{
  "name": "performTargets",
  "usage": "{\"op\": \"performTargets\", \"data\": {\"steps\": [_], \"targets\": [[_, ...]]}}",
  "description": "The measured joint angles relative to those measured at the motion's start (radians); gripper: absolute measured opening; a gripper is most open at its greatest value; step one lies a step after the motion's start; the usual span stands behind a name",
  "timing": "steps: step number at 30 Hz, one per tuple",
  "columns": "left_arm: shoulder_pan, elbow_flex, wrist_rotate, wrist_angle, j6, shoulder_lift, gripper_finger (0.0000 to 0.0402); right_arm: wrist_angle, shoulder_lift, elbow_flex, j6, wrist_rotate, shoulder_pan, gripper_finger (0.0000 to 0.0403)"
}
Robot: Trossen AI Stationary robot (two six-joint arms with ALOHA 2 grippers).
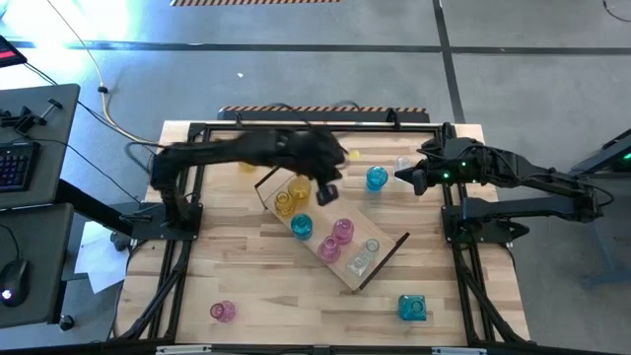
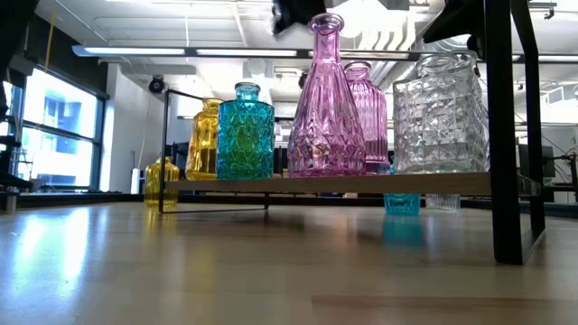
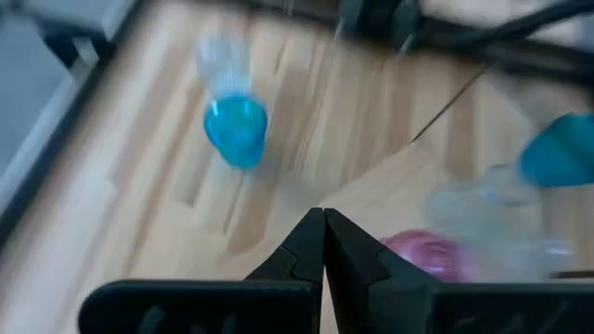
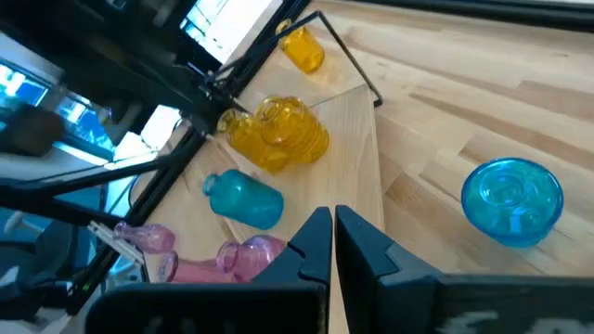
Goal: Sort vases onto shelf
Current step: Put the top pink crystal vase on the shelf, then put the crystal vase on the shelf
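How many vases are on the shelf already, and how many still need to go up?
About six vases stand on the shelf: yellow, teal, pink, clear. Nothing is in hand: the left gripper is shut above the shelf and the right gripper waits shut. Left on the table: blue vase, pink vase, teal vase, others behind.

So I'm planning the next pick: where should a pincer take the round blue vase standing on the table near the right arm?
Take the round blue vase at its narrow neck, coming straight down from above. It stands upright with its mouth up, and its body looks too wide and rounded for a sure hold. The right pincer is nearest.
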Motion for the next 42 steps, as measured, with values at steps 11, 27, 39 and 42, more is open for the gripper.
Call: {"op": "performTargets", "data": {"steps": [11, 27, 39, 42], "targets": [[-0.109, 0.029, -0.058, -0.172, -0.119, -0.364, 0.0, -0.004, 0.034, 0.0, -0.138, -0.038, 0.0, 0.0], [-0.414, 0.028, -0.365, -0.301, -0.367, -0.536, 0.0, -0.096, 0.482, 0.195, -0.587, -0.228, -0.068, 0.0], [-0.442, 0.025, -0.766, -0.403, -0.473, -0.516, 0.0, -0.161, 0.709, 0.429, -0.806, -0.175, -0.201, 0.0], [-0.441, 0.009, -0.875, -0.465, -0.542, -0.509, 0.0, -0.183, 0.729, 0.447, -0.837, -0.095, -0.223, 0.0]]}}
